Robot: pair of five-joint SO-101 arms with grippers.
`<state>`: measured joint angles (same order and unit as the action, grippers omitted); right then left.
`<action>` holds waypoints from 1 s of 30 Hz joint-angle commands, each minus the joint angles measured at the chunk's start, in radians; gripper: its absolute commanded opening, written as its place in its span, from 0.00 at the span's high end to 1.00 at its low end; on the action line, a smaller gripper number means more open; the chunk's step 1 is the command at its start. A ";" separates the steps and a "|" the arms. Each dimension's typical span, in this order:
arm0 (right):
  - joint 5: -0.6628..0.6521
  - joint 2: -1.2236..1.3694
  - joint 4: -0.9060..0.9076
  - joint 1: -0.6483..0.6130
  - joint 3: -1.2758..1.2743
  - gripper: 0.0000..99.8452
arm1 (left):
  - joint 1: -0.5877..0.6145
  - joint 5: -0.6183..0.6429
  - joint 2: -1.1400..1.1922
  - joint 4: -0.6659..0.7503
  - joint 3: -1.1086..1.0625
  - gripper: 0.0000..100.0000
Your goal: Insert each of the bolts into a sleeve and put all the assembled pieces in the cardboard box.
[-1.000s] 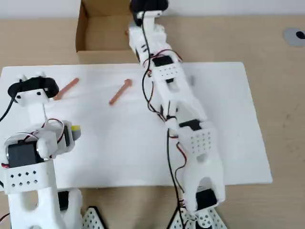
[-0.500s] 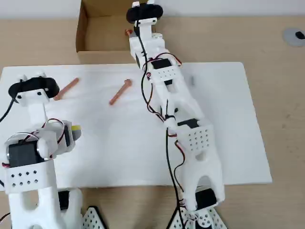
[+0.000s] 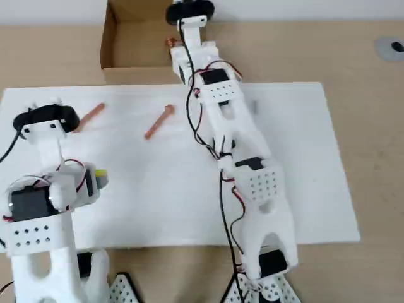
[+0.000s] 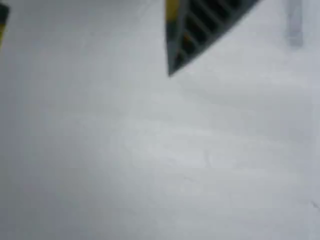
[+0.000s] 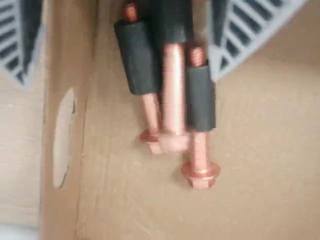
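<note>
My right gripper hangs open inside the cardboard box, its ribbed fingers spread wide. Below it three copper bolts in black sleeves lie side by side on the box floor, none of them gripped. From above, my right arm stretches across the white sheet into the box, and a copper tip shows beside it. Two bare bolts lie on the sheet, one mid-sheet and one next to my left gripper. My left gripper is open, low over bare sheet.
The box stands at the sheet's far edge, with its wall close beside my right gripper. A grey disc lies on the wooden table at the far right. The near half of the sheet is free.
My right gripper has shifted slightly over the box. My left gripper has drifted a little toward the near side. The two bare bolts have not moved.
</note>
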<state>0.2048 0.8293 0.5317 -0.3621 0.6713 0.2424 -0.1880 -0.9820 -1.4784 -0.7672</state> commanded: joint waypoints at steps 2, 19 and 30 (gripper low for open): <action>-0.005 -0.028 0.109 -0.013 0.163 0.73 | 0.014 -0.008 -0.005 -0.005 0.029 0.77; -0.008 -0.030 1.261 -0.087 1.003 0.73 | 0.012 0.222 0.208 -0.023 0.170 0.77; -0.008 -0.338 1.258 0.101 0.700 0.73 | 0.078 0.661 0.702 0.222 0.605 0.77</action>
<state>0.2064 0.6299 1.7745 -0.3099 1.4937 0.3084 0.3675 -0.3544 -1.2988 -0.3053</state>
